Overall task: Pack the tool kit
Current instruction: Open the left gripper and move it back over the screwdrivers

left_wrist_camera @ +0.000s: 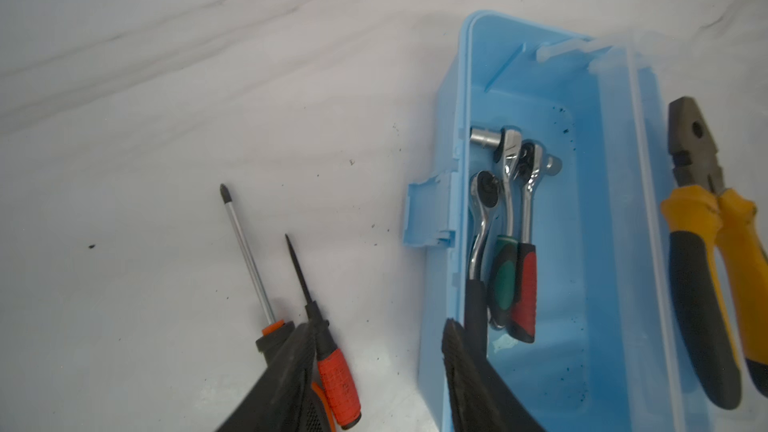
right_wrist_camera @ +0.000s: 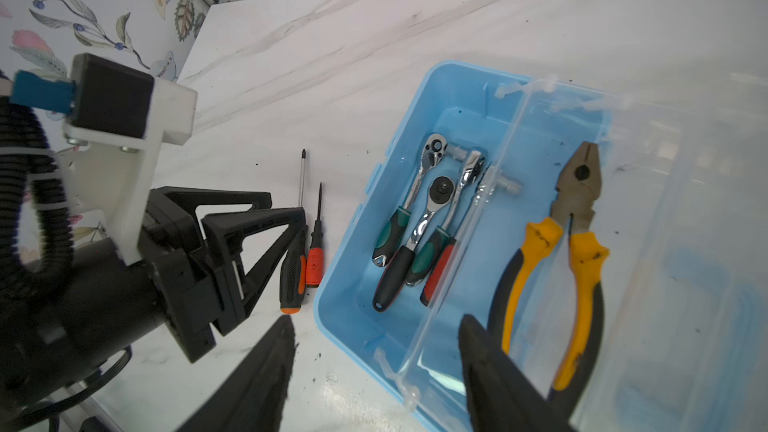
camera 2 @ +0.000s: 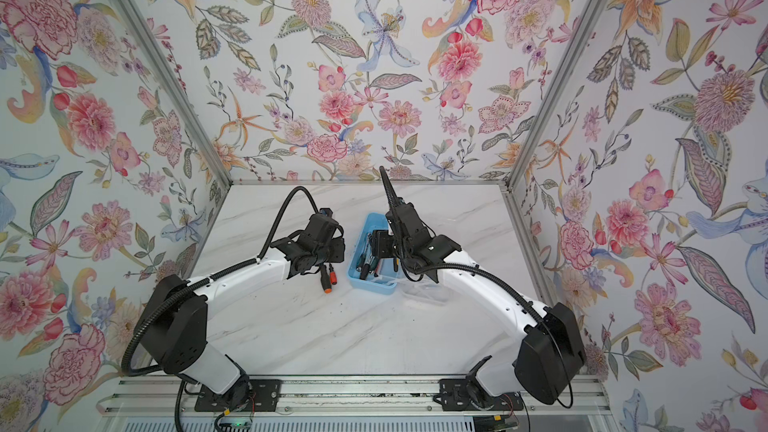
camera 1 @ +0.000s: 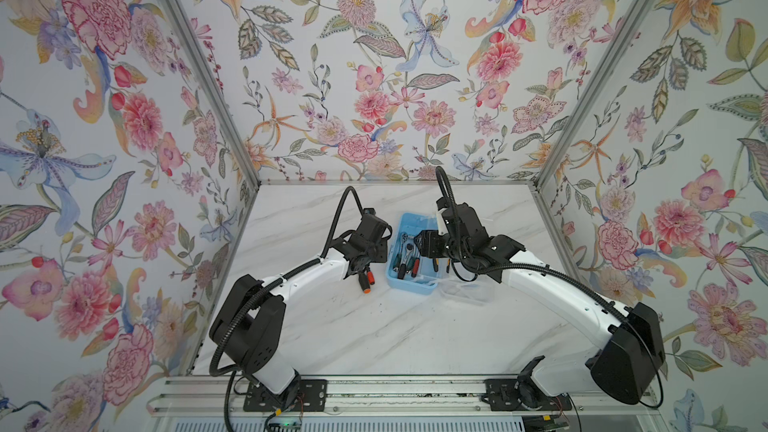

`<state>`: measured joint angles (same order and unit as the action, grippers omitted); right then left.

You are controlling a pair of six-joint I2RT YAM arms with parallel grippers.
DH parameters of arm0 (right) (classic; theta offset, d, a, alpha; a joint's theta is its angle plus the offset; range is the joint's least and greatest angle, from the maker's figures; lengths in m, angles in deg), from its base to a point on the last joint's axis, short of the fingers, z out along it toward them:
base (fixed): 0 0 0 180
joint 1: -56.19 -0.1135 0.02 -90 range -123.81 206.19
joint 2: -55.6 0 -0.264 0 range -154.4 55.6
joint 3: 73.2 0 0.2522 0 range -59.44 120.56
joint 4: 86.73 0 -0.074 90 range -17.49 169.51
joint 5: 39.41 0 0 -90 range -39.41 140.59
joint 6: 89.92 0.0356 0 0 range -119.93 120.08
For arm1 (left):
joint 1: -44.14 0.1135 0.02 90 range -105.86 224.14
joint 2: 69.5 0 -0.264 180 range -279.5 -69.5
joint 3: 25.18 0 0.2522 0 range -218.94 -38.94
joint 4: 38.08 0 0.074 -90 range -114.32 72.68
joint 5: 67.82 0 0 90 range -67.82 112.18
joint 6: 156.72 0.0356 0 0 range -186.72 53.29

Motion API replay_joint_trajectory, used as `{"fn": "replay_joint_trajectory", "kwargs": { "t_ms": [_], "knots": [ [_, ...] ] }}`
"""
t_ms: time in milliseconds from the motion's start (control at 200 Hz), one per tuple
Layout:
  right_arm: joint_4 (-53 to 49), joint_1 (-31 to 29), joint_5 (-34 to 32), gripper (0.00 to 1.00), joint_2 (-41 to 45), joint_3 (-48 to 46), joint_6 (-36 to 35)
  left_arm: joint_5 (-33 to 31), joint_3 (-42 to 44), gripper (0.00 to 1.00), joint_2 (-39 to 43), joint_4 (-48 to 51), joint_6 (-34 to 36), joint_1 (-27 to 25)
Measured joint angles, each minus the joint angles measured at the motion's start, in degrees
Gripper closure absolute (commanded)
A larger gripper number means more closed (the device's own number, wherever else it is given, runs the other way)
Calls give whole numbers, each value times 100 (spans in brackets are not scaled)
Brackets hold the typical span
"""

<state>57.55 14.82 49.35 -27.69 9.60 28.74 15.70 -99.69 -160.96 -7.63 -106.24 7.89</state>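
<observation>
Left hand [left_wrist_camera: 376, 326] parted beside toolbox [left_wrist_camera: 461, 118] rim, seemingly above screwdrivers [left_wrist_camera: 334, 371]

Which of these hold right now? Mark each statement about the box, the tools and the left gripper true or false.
1. Two screwdrivers lie on the table outside the blue box. True.
2. The box's clear lid is shut. False: it is swung open and the inside shows.
3. Ratchets lie inside the box. True.
4. The left gripper is clamped on a screwdriver. False: its jaws stand apart and both screwdrivers rest on the table.
5. The pliers have red handles. False: they are yellow and black.
</observation>
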Motion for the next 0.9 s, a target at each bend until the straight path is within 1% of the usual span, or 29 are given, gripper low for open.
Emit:
{"fn": "replay_joint_trajectory", "kwargs": {
  "t_ms": [95, 190, 405, 611, 796, 896],
  "knots": [
    [-59, -68, 76, 38, -267, 116, -87, -24, 398, 45, 42, -2, -114, 142],
    [-133, -66, 83, 38, -343, 116, -107, -48, 595, 45, 39, 7, -188, 247],
    [-142, -61, 105, 39, -376, 116, -129, -133, 614, 49, -13, -98, -205, 317],
    [-142, -55, 105, 39, -404, 116, -129, -144, 614, 56, -369, -205, -184, 352],
    [-142, -44, 105, 39, -417, 116, -129, -151, 656, 59, -588, -269, -186, 391],
    [-142, -28, 107, 39, -417, 116, -129, -144, 713, 63, -717, -382, -190, 413]
  ]
}}
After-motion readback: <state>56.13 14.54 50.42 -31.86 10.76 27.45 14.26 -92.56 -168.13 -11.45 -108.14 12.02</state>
